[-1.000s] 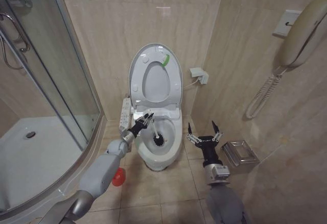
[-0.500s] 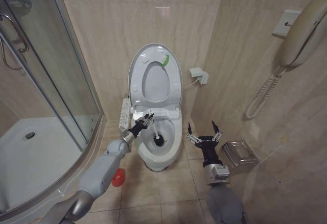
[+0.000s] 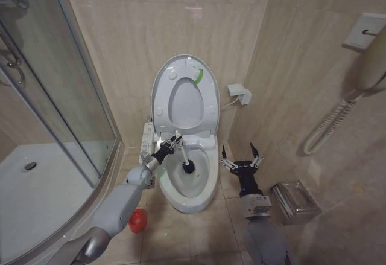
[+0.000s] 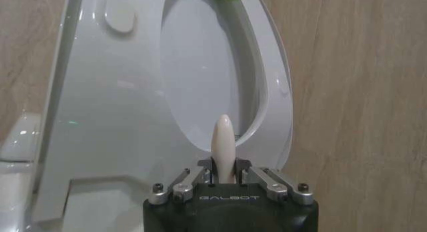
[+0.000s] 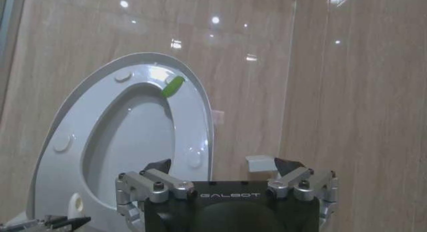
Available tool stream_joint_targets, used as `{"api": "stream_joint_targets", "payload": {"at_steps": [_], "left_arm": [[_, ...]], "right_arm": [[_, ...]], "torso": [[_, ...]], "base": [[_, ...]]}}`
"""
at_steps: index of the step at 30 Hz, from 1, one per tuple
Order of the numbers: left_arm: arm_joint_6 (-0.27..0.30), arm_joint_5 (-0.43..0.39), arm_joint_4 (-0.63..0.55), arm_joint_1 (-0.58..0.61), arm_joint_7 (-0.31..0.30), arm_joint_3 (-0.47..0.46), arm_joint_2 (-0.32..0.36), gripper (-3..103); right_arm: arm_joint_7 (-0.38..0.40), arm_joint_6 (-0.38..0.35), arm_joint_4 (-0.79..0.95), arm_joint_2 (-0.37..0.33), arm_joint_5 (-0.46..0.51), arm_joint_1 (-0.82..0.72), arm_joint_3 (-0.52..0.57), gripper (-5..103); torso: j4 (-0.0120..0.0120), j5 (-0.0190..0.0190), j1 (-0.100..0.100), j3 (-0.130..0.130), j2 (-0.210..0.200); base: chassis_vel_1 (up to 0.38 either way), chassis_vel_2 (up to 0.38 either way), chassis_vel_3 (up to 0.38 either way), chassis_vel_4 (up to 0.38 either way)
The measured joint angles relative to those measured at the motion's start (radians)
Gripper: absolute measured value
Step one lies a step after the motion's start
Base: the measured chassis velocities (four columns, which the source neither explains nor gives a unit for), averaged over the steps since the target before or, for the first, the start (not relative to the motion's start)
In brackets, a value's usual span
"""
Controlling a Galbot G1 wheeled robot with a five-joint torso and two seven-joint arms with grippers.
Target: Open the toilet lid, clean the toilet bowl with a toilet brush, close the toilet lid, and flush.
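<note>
The toilet lid (image 3: pixel 164 79) stands raised against the back wall with the ring seat, its green strip near the top; it also shows in the left wrist view (image 4: pixel 120 106) and the right wrist view (image 5: pixel 143 76). Below it the toilet bowl (image 3: pixel 208 183) lies open. My left gripper (image 3: pixel 172 145) is shut on the toilet brush's white handle (image 4: pixel 223 144) over the bowl's left rim. The brush's dark head (image 3: pixel 189 167) sits down inside the bowl. My right gripper (image 3: pixel 241 159) hovers open to the right of the bowl, holding nothing.
A red brush holder (image 3: pixel 138 220) stands on the floor left of the toilet. A glass shower enclosure (image 3: pixel 54 126) fills the left side. A metal box (image 3: pixel 294 200) is mounted on the wall at right, and a wall phone (image 3: pixel 362 66) hangs above it.
The whole head view has shifted, so the camera moved. The brush head stays in the bowl and both grippers have shifted a little toward the back relative to the toilet.
</note>
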Motion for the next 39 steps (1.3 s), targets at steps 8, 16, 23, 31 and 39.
{"api": "stream_joint_targets", "payload": {"at_steps": [8, 16, 23, 31, 39], "left_arm": [[-0.007, 0.023, 0.002, 0.009, 0.013, 0.004, -0.002, 20], [-0.017, 0.034, 0.023, 0.005, 0.027, 0.008, 0.0, 20], [-0.081, 0.152, 0.116, -0.023, 0.04, 0.007, -0.011, 20], [-0.101, 0.18, 0.22, -0.044, 0.054, 0.026, -0.007, 20], [-0.071, 0.099, 0.143, -0.041, 0.051, 0.033, -0.012, 20]], "right_arm": [[0.0, 0.0, 0.0, 0.0, 0.0, 0.0, 0.0, 100], [0.0, 0.0, 0.0, 0.0, 0.0, 0.0, 0.0, 100], [0.0, 0.0, 0.0, 0.0, 0.0, 0.0, 0.0, 100], [0.0, 0.0, 0.0, 0.0, 0.0, 0.0, 0.0, 100], [0.0, 0.0, 0.0, 0.0, 0.0, 0.0, 0.0, 100]], "torso": [[-0.0009, 0.0, -0.001, 0.0, 0.0], [-0.0003, -0.0001, 0.0, 0.0, 0.0], [-0.0008, -0.0001, -0.001, 0.0, 0.0], [-0.0004, -0.0001, 0.0, 0.0, 0.0], [-0.0008, -0.0001, 0.0, 0.0, 0.0]], "base": [[0.013, -0.032, -0.018, 0.022], [0.0, 0.0, 0.0, 0.0], [0.0, 0.0, 0.0, 0.0], [0.0, 0.0, 0.0, 0.0], [0.0, 0.0, 0.0, 0.0]]}}
